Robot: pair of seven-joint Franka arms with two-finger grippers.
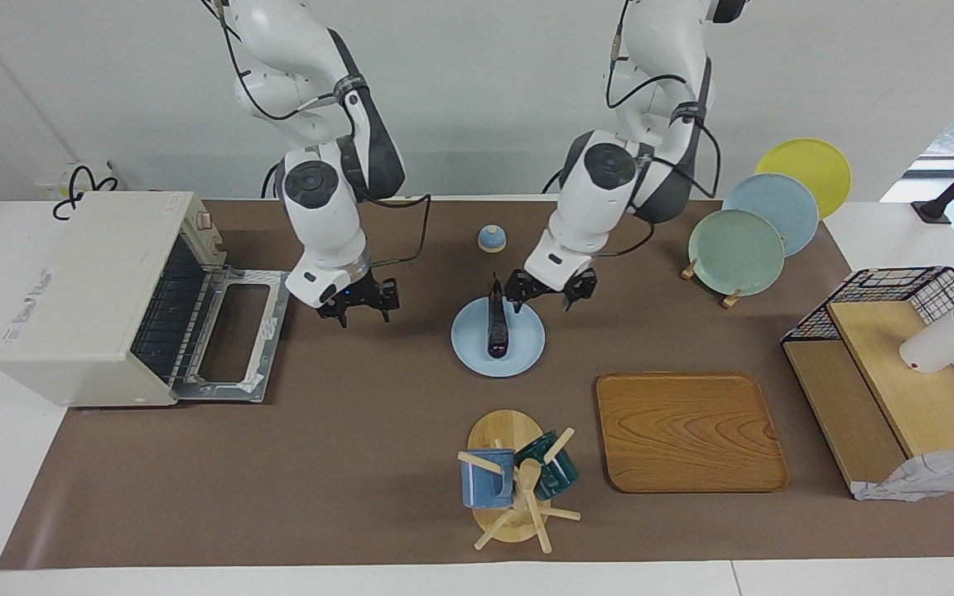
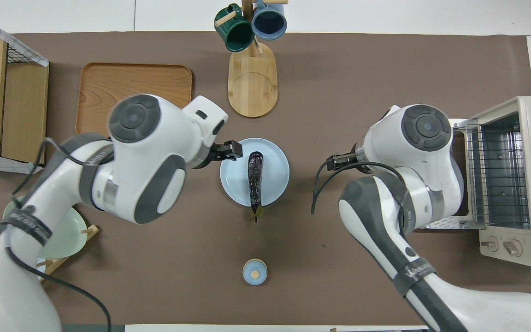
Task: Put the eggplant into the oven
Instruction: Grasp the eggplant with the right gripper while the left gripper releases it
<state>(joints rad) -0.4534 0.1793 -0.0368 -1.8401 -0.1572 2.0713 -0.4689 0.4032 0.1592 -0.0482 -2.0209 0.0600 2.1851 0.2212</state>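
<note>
The eggplant [image 1: 497,324] lies lengthwise on a light blue plate [image 1: 527,352] in the middle of the table, its green stem toward the robots; it also shows in the overhead view [image 2: 255,177]. My left gripper [image 1: 545,300] hangs open and empty over the plate's rim, beside the eggplant's rounded end, toward the left arm's end; it also shows in the overhead view [image 2: 229,152]. My right gripper [image 1: 358,308] is open and empty, low over the mat between the plate and the oven [image 1: 88,298]. The oven's door [image 1: 228,335] is folded down open, and its wire rack [image 2: 498,177] shows.
A wooden tray [image 1: 688,430] and a mug tree [image 1: 510,476] with two mugs stand farther from the robots than the plate. A small blue dome [image 1: 491,238] sits nearer to them. Standing plates [image 1: 738,252] and a wire basket with wooden shelves [image 1: 899,364] are at the left arm's end.
</note>
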